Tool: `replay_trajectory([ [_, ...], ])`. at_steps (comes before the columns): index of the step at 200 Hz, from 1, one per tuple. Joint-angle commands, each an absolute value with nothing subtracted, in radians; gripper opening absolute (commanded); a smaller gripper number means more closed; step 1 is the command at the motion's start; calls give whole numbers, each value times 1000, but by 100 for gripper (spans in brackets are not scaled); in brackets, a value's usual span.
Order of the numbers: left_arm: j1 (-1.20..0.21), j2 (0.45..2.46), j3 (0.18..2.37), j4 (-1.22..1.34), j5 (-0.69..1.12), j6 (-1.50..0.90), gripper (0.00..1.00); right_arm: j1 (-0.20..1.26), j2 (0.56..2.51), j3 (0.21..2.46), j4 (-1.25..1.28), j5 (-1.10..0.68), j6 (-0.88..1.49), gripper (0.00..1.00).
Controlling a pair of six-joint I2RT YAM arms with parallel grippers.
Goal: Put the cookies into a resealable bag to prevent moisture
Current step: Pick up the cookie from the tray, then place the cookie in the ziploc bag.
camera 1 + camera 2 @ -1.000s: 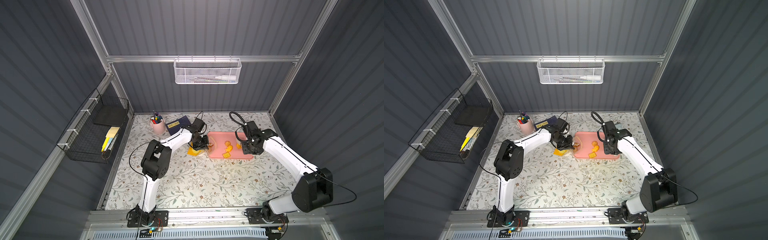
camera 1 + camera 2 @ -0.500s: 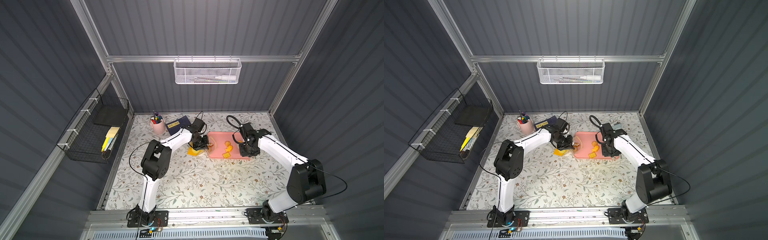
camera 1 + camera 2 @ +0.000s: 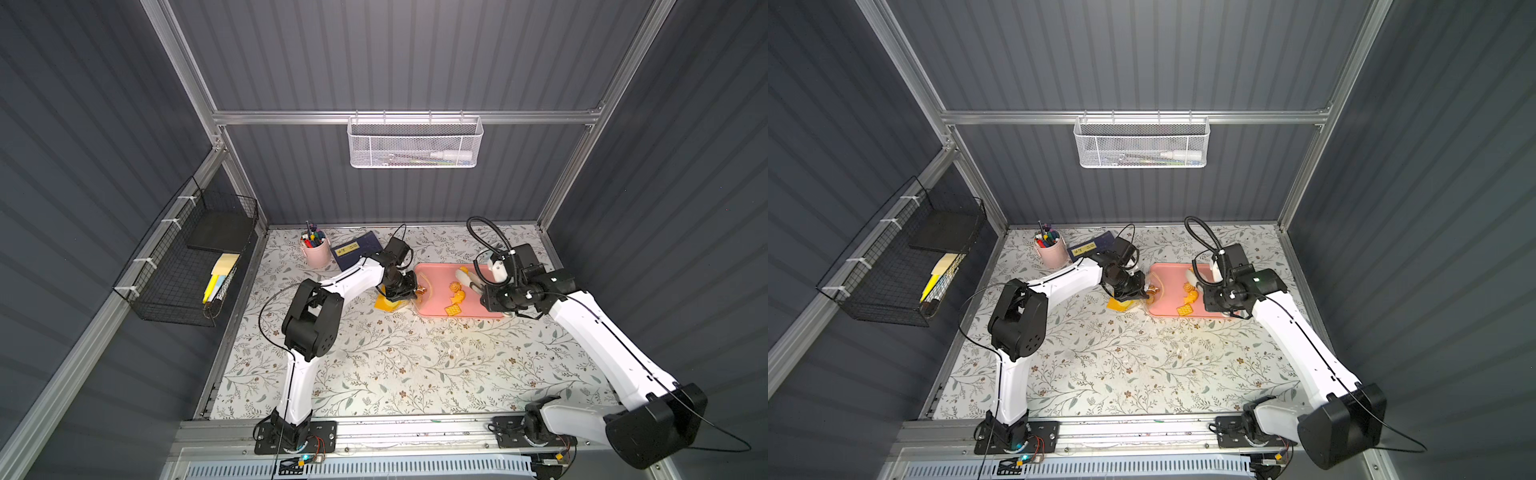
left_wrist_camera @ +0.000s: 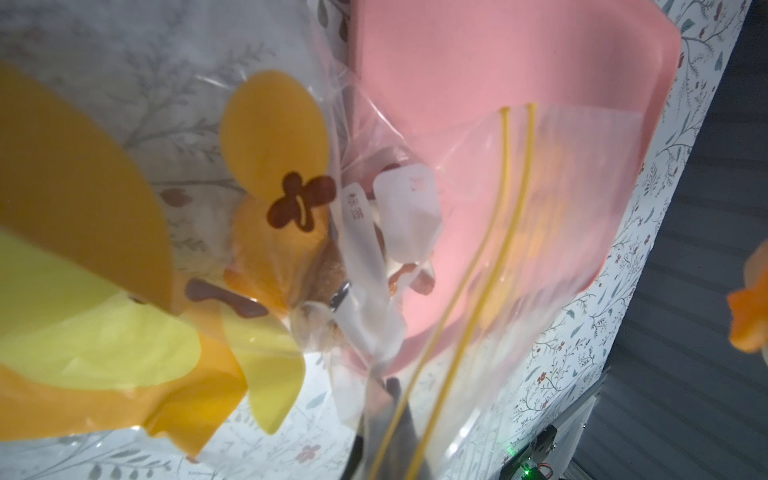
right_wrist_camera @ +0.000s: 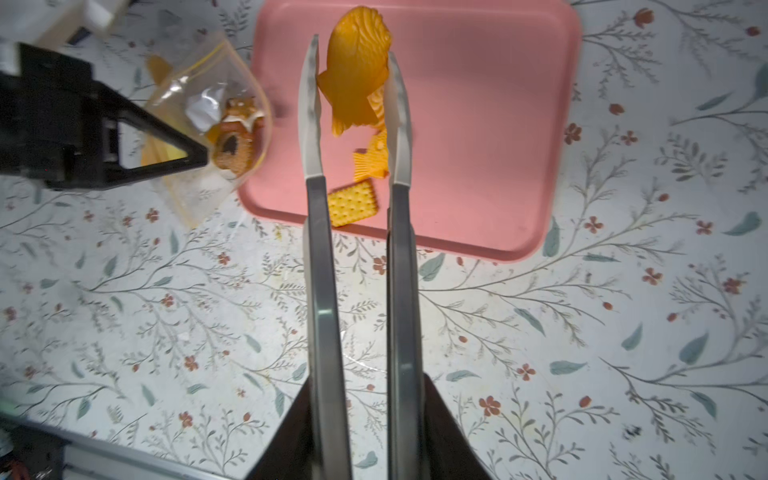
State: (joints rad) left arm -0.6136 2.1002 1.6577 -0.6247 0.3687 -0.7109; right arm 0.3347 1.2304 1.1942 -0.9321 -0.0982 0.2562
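While left end effector (image 3: 408, 291) pinches resealable bag (image 5: 208, 95), right end effector (image 5: 352, 54) clamps fish cookie (image 5: 357, 72), above tray (image 5: 498, 124)

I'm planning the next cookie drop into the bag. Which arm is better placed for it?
Right. The right pincer grips the orange fish-shaped cookie above the pink plastic tray, while the left pincer is busy clamping the clear zip bag.

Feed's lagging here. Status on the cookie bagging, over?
Left gripper shut on bag, holding it open at tray edge. Right gripper shut on fish cookie over tray. Cracker and fan cookie on tray. Nothing blocking the bag mouth.
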Motion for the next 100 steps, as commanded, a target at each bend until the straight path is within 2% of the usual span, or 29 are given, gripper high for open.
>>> replay_trajectory([
  [1, -611, 2087, 1660, -617, 388, -713, 0, 353, 1221, 1163, -860, -262, 292, 31],
  [76, -612, 2090, 1681, -626, 390, -719, 0, 448, 1315, 1113, -662, -306, 394, 31],
  [100, -612, 2091, 1698, -641, 391, -714, 0, 458, 1368, 1131, -671, -305, 399, 32],
])
